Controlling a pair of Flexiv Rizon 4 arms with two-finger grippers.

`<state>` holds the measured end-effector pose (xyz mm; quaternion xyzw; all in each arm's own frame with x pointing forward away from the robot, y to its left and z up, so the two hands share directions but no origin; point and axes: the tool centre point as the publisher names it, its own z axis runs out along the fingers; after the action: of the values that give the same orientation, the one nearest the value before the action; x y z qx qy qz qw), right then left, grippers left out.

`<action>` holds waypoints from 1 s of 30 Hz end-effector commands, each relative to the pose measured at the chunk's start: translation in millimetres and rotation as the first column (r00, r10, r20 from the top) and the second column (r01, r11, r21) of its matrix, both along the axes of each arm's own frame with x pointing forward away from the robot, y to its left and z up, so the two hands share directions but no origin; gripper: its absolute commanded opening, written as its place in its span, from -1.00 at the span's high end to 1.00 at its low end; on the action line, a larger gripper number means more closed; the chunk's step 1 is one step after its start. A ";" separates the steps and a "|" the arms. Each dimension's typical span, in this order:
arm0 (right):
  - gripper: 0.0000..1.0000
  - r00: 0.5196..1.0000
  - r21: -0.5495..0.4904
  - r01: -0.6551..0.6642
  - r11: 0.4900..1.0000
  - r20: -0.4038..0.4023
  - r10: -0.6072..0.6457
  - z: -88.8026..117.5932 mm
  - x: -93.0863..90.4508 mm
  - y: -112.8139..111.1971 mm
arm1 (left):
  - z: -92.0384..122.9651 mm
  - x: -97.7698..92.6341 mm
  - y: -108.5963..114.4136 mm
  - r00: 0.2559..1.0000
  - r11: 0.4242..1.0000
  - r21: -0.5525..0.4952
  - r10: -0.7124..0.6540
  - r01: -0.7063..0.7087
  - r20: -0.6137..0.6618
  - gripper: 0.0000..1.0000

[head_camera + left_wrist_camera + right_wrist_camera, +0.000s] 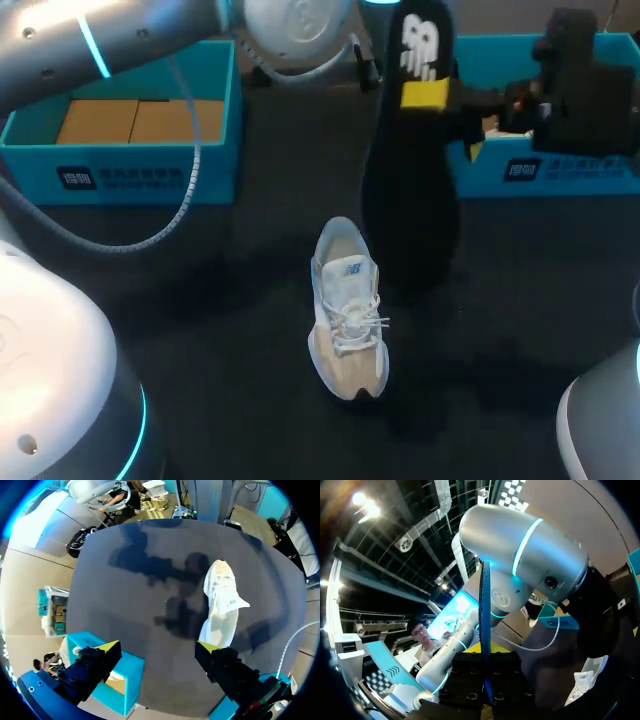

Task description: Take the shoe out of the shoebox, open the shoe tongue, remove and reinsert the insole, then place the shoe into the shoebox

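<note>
A white and beige shoe (346, 312) (220, 605) lies on the dark table, toe toward me; it also shows below my left gripper and beside the right one (582, 682). My right gripper (440, 97) is shut on the long black insole (412, 190), holding it upright above the table behind the shoe. In the right wrist view the insole (484, 625) stands edge-on, clamped between the gripper's (486, 655) fingers. High over the table, my left gripper (157, 647) hangs open and empty, looking down on the shoe.
A teal box (215, 110) with brown cardboard inside stands at the back left, also under my left gripper's finger (131, 676). Another teal box (560, 172) stands at the back right behind the right gripper. My left arm (150, 35) spans the back left.
</note>
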<state>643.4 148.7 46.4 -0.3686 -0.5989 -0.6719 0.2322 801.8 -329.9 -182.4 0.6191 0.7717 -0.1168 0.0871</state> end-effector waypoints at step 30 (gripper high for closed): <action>1.00 0.937 0.230 0.073 0.970 -0.350 0.012 -40.4 47.1 -173.6 | 42.8 3.4 13.8 0.994 0.862 -0.500 -0.040 0.085 0.100 -1.00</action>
<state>684.3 -15.5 8.7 -0.4586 -0.4541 -0.6745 0.3586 807.5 -322.2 -137.4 0.6153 0.7130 -0.2459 0.2295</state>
